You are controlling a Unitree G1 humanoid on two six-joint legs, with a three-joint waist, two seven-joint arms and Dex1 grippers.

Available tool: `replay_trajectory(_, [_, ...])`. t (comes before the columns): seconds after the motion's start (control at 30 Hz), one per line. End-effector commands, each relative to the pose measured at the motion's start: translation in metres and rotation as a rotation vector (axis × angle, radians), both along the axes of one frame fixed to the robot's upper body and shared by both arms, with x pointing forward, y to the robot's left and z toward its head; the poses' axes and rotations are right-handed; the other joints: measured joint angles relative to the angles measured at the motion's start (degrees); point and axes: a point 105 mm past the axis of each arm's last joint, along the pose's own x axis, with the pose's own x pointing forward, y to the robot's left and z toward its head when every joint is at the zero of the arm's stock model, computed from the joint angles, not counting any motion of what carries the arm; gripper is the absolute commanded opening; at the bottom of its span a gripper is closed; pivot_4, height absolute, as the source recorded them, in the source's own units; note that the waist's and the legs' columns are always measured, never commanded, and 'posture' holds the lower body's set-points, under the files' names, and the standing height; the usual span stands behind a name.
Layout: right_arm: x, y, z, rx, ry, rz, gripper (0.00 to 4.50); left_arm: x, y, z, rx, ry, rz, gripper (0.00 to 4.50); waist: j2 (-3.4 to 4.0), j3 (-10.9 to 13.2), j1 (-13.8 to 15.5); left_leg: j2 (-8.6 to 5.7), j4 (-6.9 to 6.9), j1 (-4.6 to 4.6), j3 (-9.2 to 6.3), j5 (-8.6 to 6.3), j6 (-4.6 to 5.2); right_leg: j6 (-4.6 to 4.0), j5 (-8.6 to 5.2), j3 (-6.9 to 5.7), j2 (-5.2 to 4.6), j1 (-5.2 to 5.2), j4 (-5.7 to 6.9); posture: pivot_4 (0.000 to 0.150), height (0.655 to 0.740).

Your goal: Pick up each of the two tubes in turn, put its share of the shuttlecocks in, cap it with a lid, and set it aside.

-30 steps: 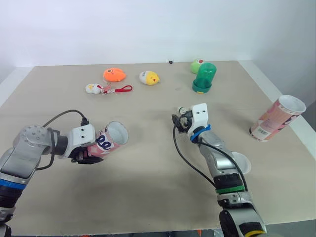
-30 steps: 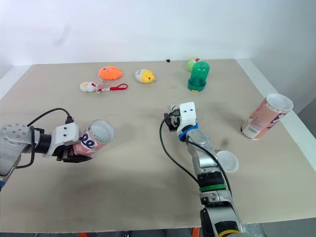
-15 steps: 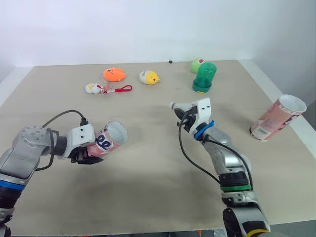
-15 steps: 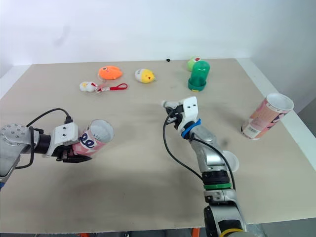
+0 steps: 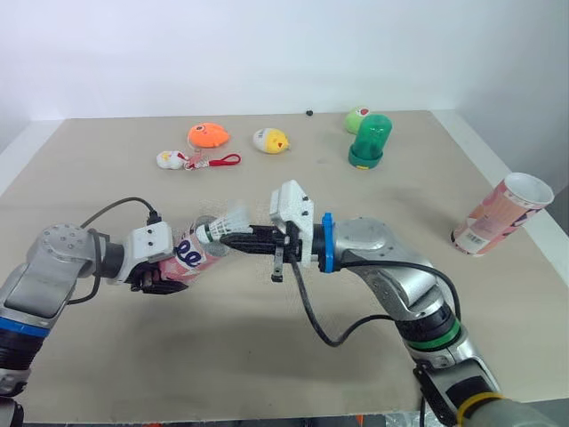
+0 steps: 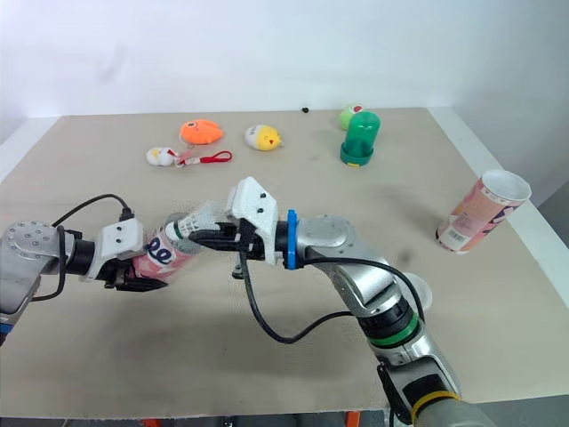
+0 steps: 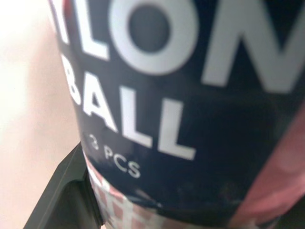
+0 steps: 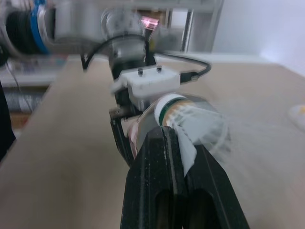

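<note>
My left gripper (image 5: 163, 277) is shut on a pink and blue tube (image 5: 188, 255), held tilted with its open mouth pointing right. The tube's printed label (image 7: 190, 95) sits close against the black finger (image 7: 66, 191) in the left wrist view. My right gripper (image 5: 229, 238) reaches across from the right and is shut on a white shuttlecock (image 5: 224, 223), whose cork end sits at the tube's mouth. The right wrist view has the shuttlecock (image 8: 195, 125) between the fingers (image 8: 159, 148) in front of the tube. A second pink tube (image 5: 502, 213) stands upright near the table's right edge.
Toys sit along the far side: an orange one (image 5: 206, 135), a yellow-white chick (image 5: 270, 140), a small white toy with a red strap (image 5: 191, 161), a green capsule (image 5: 368, 140) and a green ball (image 5: 357, 117). A white lid (image 6: 419, 292) peeks from behind my right arm.
My right gripper closed on a shuttlecock at the table's middle, then swung left with it to the mouth of the tube. The left arm and its tube stayed put.
</note>
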Motion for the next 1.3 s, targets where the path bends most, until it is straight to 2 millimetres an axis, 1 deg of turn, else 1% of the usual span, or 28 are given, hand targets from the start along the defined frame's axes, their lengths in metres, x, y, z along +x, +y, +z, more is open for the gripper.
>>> replay_trajectory(0.03, [-0.006, 0.006, 0.015, 0.034, -0.036, 0.041, 1.02, -0.005, -0.007, -0.011, -0.004, 0.033, -0.016, 3.02, 0.0, 0.0, 0.02, 0.0, 0.0, -0.02, -0.02, 0.0, 0.0, -0.01, -0.01, -0.02, 0.0, 0.0, 0.0, 0.15, 0.74])
replay_trajectory(0.1, [-0.006, 0.005, 0.018, 0.043, -0.035, 0.041, 1.93, -0.006, -0.006, -0.011, -0.005, 0.033, -0.011, 3.02, -0.01, 0.0, 0.02, -0.01, 0.0, -0.03, -0.02, 0.0, 0.0, 0.02, 0.0, -0.03, -0.02, 0.01, 0.0, 0.15, 0.74])
replay_trajectory(0.17, [-0.006, 0.003, 0.022, 0.06, -0.024, 0.043, 2.62, -0.007, -0.006, -0.012, -0.006, 0.034, -0.008, 3.02, -0.03, -0.01, 0.02, -0.02, 0.02, -0.03, -0.02, 0.0, 0.0, 0.03, 0.0, -0.03, -0.04, 0.02, 0.0, 0.15, 0.74])
replay_trajectory(0.23, [-0.006, -0.001, 0.028, 0.081, -0.014, 0.043, 3.44, -0.007, -0.006, -0.012, -0.007, 0.035, -0.006, 3.02, -0.03, -0.01, 0.02, -0.04, 0.02, -0.02, -0.01, 0.0, 0.0, 0.04, 0.0, -0.03, -0.08, 0.02, -0.01, 0.15, 0.74])
replay_trajectory(0.33, [0.004, -0.012, 0.041, 0.1, -0.017, 0.019, 3.44, -0.008, -0.006, -0.013, -0.009, 0.035, -0.003, 3.02, -0.02, -0.01, 0.0, -0.04, 0.02, -0.02, -0.01, 0.0, 0.0, 0.04, 0.0, -0.03, -0.07, 0.02, 0.0, 0.15, 0.74])
replay_trajectory(0.37, [0.007, -0.015, 0.043, 0.092, -0.022, 0.013, 3.01, -0.008, -0.006, -0.013, -0.009, 0.036, -0.002, 3.02, -0.02, -0.01, 0.0, -0.03, 0.02, -0.02, 0.0, 0.0, 0.0, 0.04, 0.01, -0.03, -0.07, 0.01, 0.0, 0.15, 0.74])
replay_trajectory(0.4, [0.01, -0.017, 0.044, 0.084, -0.024, 0.011, 2.77, -0.008, -0.006, -0.013, -0.009, 0.036, -0.003, 3.02, -0.02, -0.01, 0.0, -0.03, 0.02, -0.02, 0.0, 0.0, 0.0, 0.04, 0.01, -0.03, -0.07, 0.0, 0.0, 0.15, 0.74])
replay_trajectory(0.47, [0.014, -0.017, 0.041, 0.05, -0.029, 0.021, 2.04, -0.007, -0.006, -0.014, -0.01, 0.036, -0.004, 3.02, -0.02, -0.01, -0.01, -0.02, 0.01, 0.0, 0.0, 0.0, 0.0, 0.03, 0.0, -0.03, -0.06, 0.01, 0.0, 0.15, 0.74])
replay_trajectory(0.53, [0.018, -0.011, 0.032, -0.013, -0.051, 0.042, 1.11, -0.006, -0.007, -0.014, -0.01, 0.036, -0.007, 3.02, -0.02, -0.01, -0.01, -0.02, 0.0, 0.02, 0.0, 0.0, 0.0, 0.02, -0.01, -0.04, -0.05, 0.01, 0.0, 0.15, 0.74])
replay_trajectory(0.57, [0.02, -0.003, 0.022, -0.063, -0.064, 0.059, 0.55, -0.006, -0.01, -0.013, -0.014, 0.033, -0.015, 3.02, -0.02, -0.01, -0.01, -0.02, -0.01, 0.01, 0.0, 0.0, 0.0, 0.02, -0.01, -0.04, -0.05, 0.01, 0.0, 0.15, 0.74])
replay_trajectory(0.6, [0.02, 0.004, 0.013, -0.108, -0.078, 0.079, 0.17, -0.005, -0.012, -0.012, -0.017, 0.031, -0.022, 3.02, -0.02, -0.01, -0.03, -0.02, -0.01, 0.01, 0.0, 0.0, 0.0, 0.01, -0.01, -0.04, -0.05, 0.01, 0.0, 0.15, 0.74])
replay_trajectory(0.63, [0.02, 0.008, 0.006, -0.137, -0.089, 0.093, 0.07, -0.005, -0.014, -0.012, -0.019, 0.03, -0.026, 3.02, -0.02, -0.01, -0.01, -0.03, -0.01, 0.02, 0.02, 0.0, 0.0, 0.01, -0.01, -0.03, -0.05, 0.01, 0.0, 0.15, 0.74])
replay_trajectory(0.73, [0.021, 0.027, -0.006, -0.195, -0.138, 0.128, 0.07, -0.005, -0.014, -0.012, -0.014, 0.03, -0.032, 3.02, -0.01, -0.01, 0.0, -0.04, -0.01, -0.02, 0.01, 0.0, 0.0, 0.03, -0.02, -0.04, -0.05, 0.01, 0.0, 0.15, 0.74])
replay_trajectory(0.83, [0.021, 0.041, -0.015, -0.242, -0.2, 0.15, 0.07, -0.005, -0.013, -0.012, -0.01, 0.032, -0.035, 3.02, -0.06, -0.03, 0.02, -0.07, -0.01, -0.04, 0.01, 0.0, 0.0, 0.08, -0.03, -0.02, -0.08, 0.0, 0.0, 0.15, 0.74])
replay_trajectory(0.9, [0.019, 0.055, -0.016, -0.245, -0.233, 0.17, 0.07, -0.005, -0.013, -0.012, -0.01, 0.032, -0.034, 3.02, -0.07, -0.04, 0.02, -0.08, 0.0, -0.03, 0.0, 0.0, 0.0, 0.09, -0.05, -0.03, -0.09, 0.02, 0.0, 0.15, 0.74])
replay_trajectory(0.97, [0.016, 0.067, -0.012, -0.232, -0.261, 0.185, 0.07, -0.006, -0.013, -0.013, -0.01, 0.033, -0.035, 3.02, -0.07, -0.04, -0.04, -0.08, 0.0, -0.01, 0.01, 0.0, 0.0, 0.09, -0.04, -0.03, -0.1, 0.02, 0.0, 0.15, 0.74])
replay_trajectory(1.03, [0.012, 0.073, -0.008, -0.213, -0.27, 0.206, 0.07, -0.007, -0.014, -0.013, -0.011, 0.034, -0.035, 3.02, -0.08, -0.04, -0.05, -0.05, 0.0, 0.02, 0.0, 0.0, 0.0, 0.06, -0.05, -0.03, -0.07, 0.01, 0.04, 0.15, 0.74])
replay_trajectory(1.1, [0.01, 0.073, -0.002, -0.189, -0.27, 0.216, 0.07, -0.007, -0.015, -0.013, -0.012, 0.034, -0.035, 3.02, -0.09, -0.05, -0.07, -0.01, 0.0, 0.03, -0.02, 0.0, 0.0, 0.03, -0.05, -0.05, -0.04, 0.02, 0.06, 0.15, 0.74])
replay_trajectory(1.17, [0.009, 0.069, 0.006, -0.16, -0.261, 0.222, 0.07, -0.008, -0.014, -0.013, -0.012, 0.035, -0.033, 3.02, -0.09, -0.04, -0.08, 0.0, 0.0, 0.03, -0.02, 0.0, 0.0, 0.01, -0.06, -0.05, -0.02, -0.01, 0.09, 0.15, 0.74])
replay_trajectory(1.3, [0.011, 0.044, 0.029, -0.096, -0.226, 0.213, 0.07, -0.009, -0.012, -0.013, -0.009, 0.033, -0.027, 3.02, -0.1, -0.03, -0.03, -0.01, -0.01, -0.02, -0.04, 0.0, 0.0, -0.01, -0.08, -0.06, -0.04, -0.01, 0.09, 0.15, 0.74])
